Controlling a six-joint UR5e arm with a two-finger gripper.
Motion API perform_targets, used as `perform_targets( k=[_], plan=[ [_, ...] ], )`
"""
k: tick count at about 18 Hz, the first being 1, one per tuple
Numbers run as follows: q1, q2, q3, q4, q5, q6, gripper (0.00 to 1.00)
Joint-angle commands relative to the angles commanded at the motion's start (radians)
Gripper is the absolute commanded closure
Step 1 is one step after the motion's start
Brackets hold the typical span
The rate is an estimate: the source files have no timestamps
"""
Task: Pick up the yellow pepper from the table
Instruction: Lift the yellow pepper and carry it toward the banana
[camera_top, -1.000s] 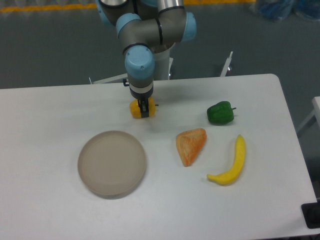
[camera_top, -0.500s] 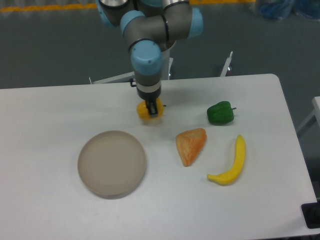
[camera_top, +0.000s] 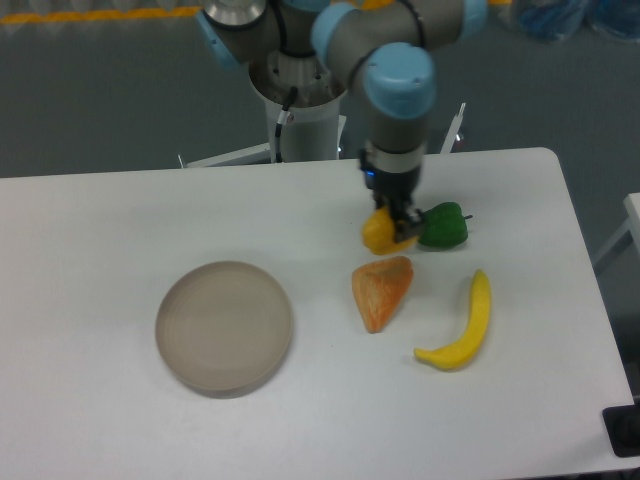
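The yellow pepper (camera_top: 380, 233) is held between the fingers of my gripper (camera_top: 398, 230), which is shut on it. It hangs above the white table (camera_top: 100, 230), just left of the green pepper (camera_top: 442, 226) and above the orange-pink wedge slice (camera_top: 381, 291). The gripper's dark fingers cover the pepper's right side. Whether the pepper touches the green pepper cannot be told.
A round grey-beige plate (camera_top: 224, 326) lies at the front left. A curved yellow banana (camera_top: 463, 326) lies at the front right. The arm's base column (camera_top: 305, 110) stands behind the table's far edge.
The gripper has carried the yellow pepper to the right, from the table's middle back to a spot beside the green pepper. The other objects have not moved.
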Motion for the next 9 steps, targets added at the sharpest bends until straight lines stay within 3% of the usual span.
perform_targets(
  k=[6, 9],
  plan=[
    [0.002, -0.112, 0.141, -0.098, 0.006, -0.068, 0.61],
    [-0.006, -0.149, 0.18, -0.117, 0.011, -0.069, 0.61]
  ],
)
